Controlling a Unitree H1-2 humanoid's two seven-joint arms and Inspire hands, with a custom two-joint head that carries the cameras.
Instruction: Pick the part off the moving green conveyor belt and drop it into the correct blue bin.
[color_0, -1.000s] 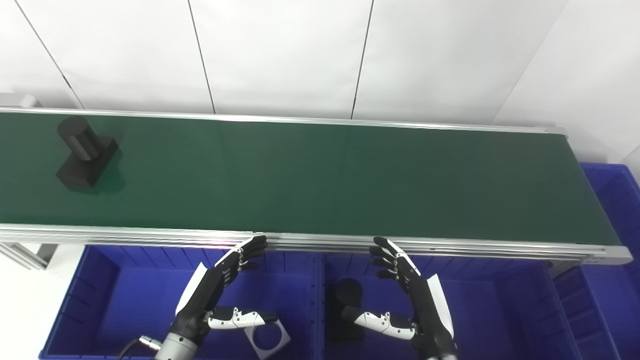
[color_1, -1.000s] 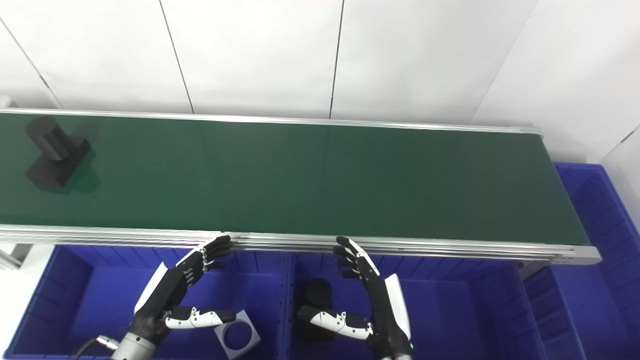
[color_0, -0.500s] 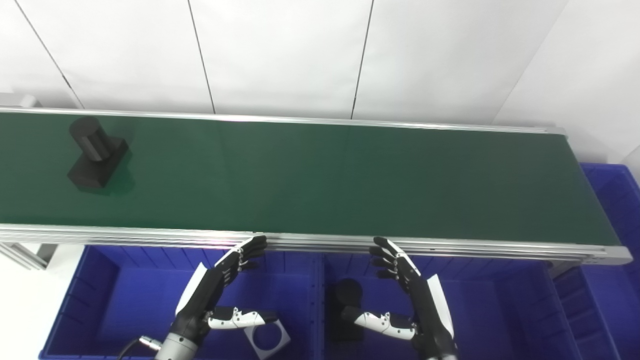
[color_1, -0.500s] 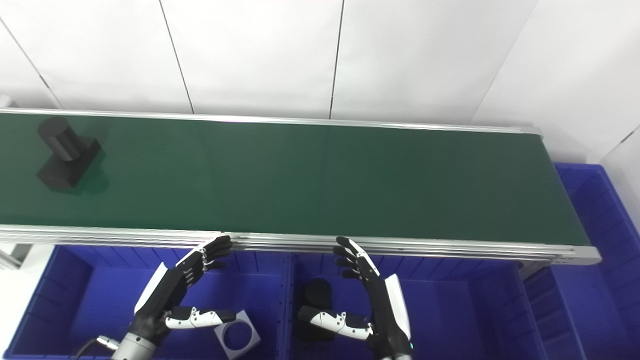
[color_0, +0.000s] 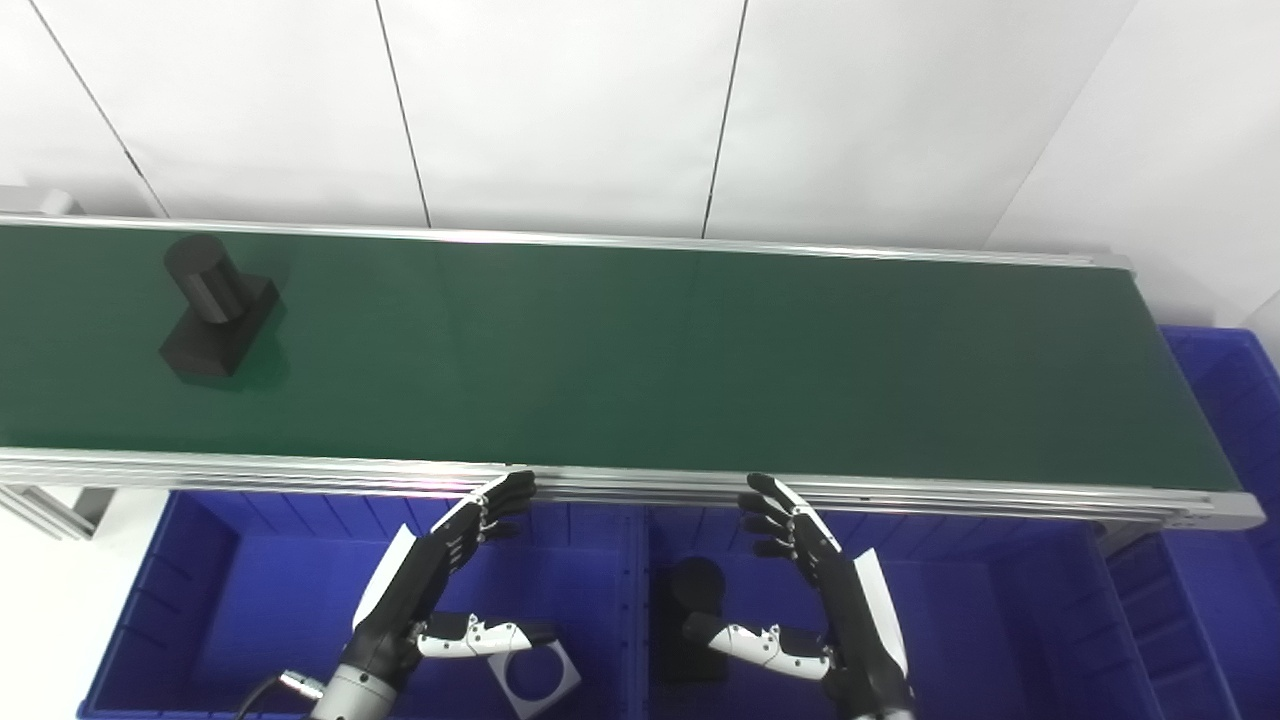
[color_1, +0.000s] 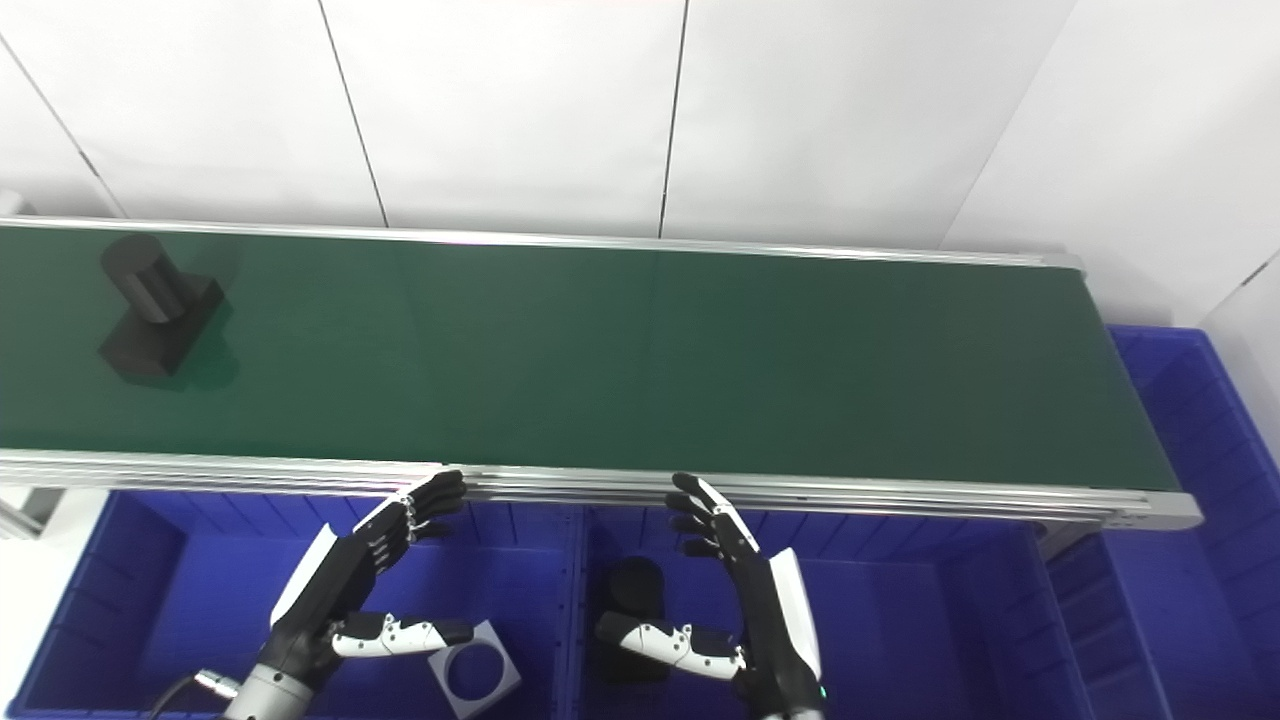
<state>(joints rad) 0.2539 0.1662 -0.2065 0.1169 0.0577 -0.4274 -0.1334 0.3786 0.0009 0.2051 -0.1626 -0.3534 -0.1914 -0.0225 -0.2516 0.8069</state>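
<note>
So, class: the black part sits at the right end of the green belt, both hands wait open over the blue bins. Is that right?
Not quite. The black part sits at the left end of the green belt, as the left eye view shows. The rest holds: the left hand and the right hand wait open over the blue bins.

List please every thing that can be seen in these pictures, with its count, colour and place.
conveyor belt: 1, green with silver rails, across the middle
part on the belt: 1, black, square base with an upright cylinder, far left of the belt
bins: 3 visible, blue; two side by side below the belt, one at the belt's right end
plate with round hole: 1, grey, in the left bin
black part: 1, in the middle bin
wall panels: white, behind the belt
left robot hand: 1, black and white, open, over the left bin
right robot hand: 1, black and white, open, over the middle bin
</note>
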